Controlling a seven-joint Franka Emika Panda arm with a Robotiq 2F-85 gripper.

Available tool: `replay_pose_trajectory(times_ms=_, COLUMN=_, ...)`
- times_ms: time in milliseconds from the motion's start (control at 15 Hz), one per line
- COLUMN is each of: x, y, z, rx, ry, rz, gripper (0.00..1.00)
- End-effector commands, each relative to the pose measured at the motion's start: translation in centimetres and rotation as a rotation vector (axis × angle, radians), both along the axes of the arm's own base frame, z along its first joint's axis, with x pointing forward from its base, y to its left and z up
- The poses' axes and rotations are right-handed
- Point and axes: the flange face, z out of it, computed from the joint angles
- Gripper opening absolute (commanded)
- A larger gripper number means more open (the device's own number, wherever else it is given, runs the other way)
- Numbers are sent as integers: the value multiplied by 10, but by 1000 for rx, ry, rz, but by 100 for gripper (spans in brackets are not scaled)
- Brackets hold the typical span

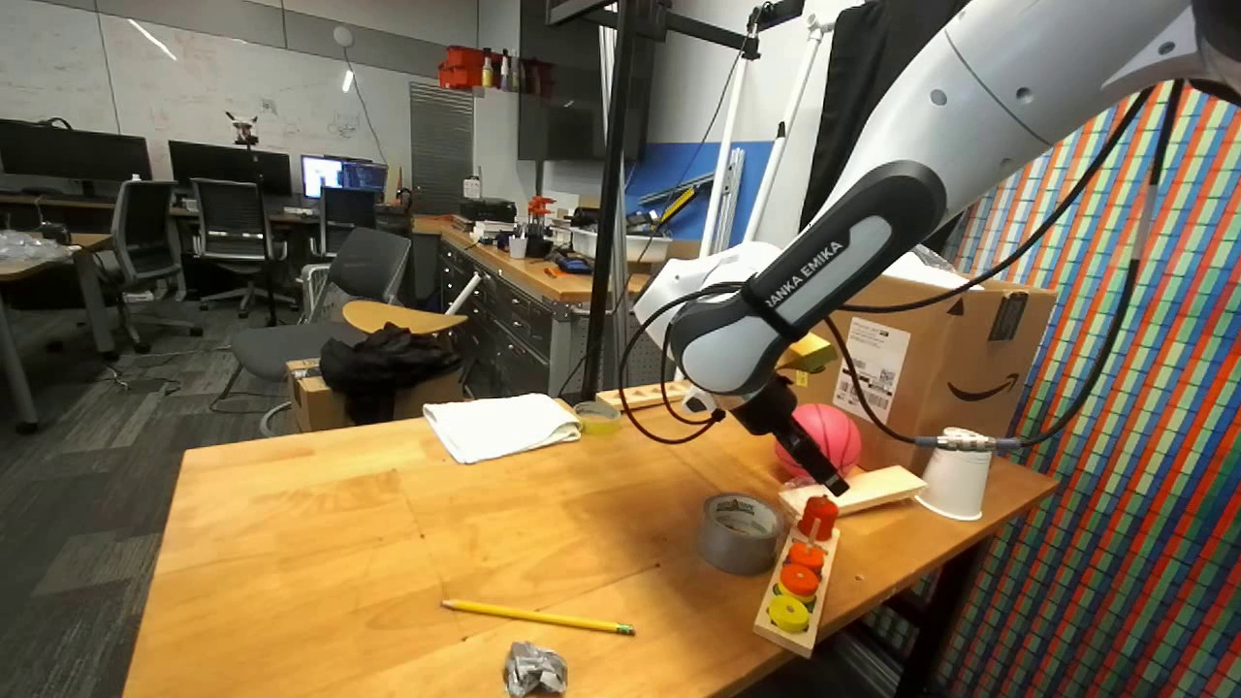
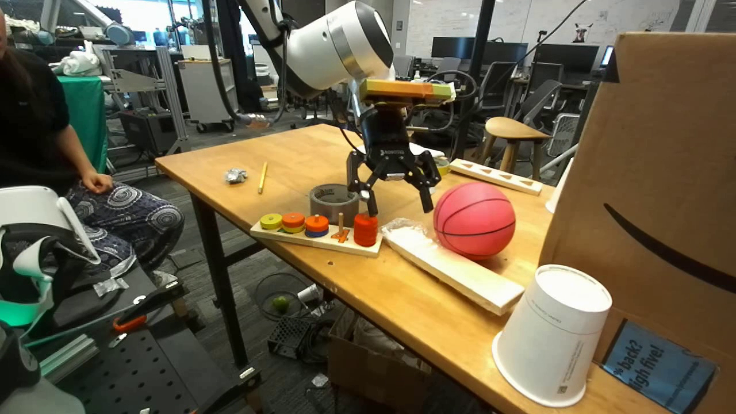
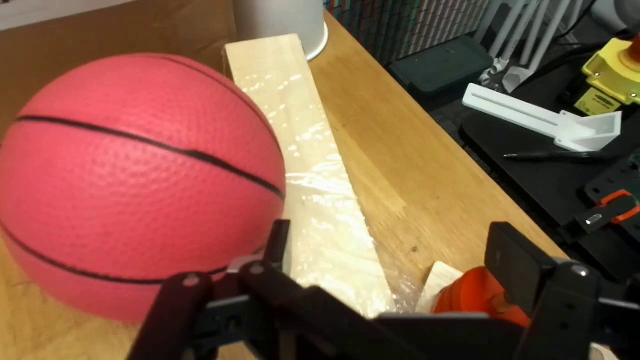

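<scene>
Above the wooden counting board, the Robotiq gripper hangs empty, jaws spread; the red rings sit at the board's end near one jaw, presumably threaded for a steady stack.

4 ring stacks, 3 wooden boards, 2 tape rolls
Also on the table: 1 ball, 1 pencil, 1 cup in full view, 1 cardboard box, 1 cloth, 1 crumpled silver lump. Among the stacks, 1 is topped in yellow, 3 in red or orange.
</scene>
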Motion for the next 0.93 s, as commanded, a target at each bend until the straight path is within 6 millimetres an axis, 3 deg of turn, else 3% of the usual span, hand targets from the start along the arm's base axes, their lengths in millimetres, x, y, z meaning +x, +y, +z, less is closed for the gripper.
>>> replay_pose_trajectory(times_ms=0, x=-1, y=-16, z=1, rx=-33, ry=-77, rz=-154, gripper=100)
replay_pose_trajectory(times_ms=333, x=-4, y=-24, z=-2, rx=-76, ry=-244, rz=-360, gripper=100)
replay_pose_trajectory(times_ms=867, x=0, y=-34, z=12, rx=-100, ry=-468, rz=-628, gripper=100)
